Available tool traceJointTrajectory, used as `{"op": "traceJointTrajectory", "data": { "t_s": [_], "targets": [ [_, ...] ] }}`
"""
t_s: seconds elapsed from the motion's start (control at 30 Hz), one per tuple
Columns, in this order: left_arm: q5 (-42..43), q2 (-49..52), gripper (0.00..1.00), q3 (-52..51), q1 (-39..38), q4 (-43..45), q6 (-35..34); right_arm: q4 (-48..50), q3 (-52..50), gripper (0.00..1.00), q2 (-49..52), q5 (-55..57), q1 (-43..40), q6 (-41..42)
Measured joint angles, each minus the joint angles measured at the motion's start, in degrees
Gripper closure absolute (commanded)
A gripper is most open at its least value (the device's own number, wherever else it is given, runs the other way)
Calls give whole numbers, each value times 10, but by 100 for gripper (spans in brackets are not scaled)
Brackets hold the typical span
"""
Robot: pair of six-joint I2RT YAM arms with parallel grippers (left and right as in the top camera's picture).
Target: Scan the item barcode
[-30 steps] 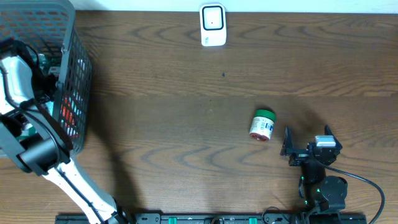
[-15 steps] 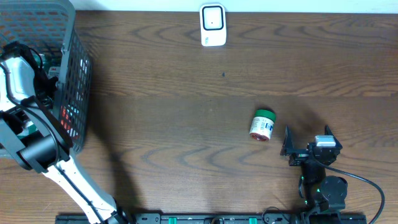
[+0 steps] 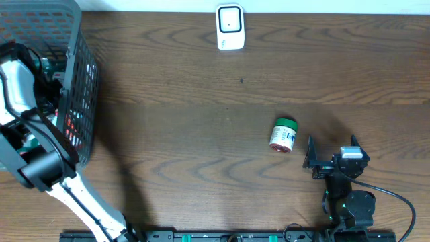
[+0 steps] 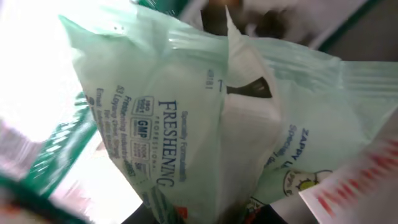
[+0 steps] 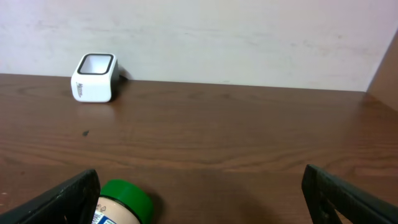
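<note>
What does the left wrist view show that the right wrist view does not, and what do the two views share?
Only the left wrist view: a pale green packet printed FRESHENING, filling the frame at close range, with a red-striped pack at the lower right.
Only the right wrist view: the white scanner standing on the wooden table, a green-lidded bottle at the lower left edge, and the open right pincer, nothing between its fingers.
Shared: no object appears in both.

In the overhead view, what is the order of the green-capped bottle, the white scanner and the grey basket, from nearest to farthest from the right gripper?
1. The green-capped bottle, just to the left of the right gripper.
2. The white scanner, at the far edge, near the middle.
3. The grey basket, at the far left corner.
</note>
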Motion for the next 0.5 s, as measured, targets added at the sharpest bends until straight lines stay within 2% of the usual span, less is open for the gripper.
{"op": "traceJointTrajectory", "data": {
  "t_s": [0.27,0.5],
  "targets": [
    [0,-110,93,4,0,-2,-24,0,0,1,0,0,0,0],
    [-1,-108,93,-2,0,-7,-37,0,0,1,0,0,0,0]
  ]
}}
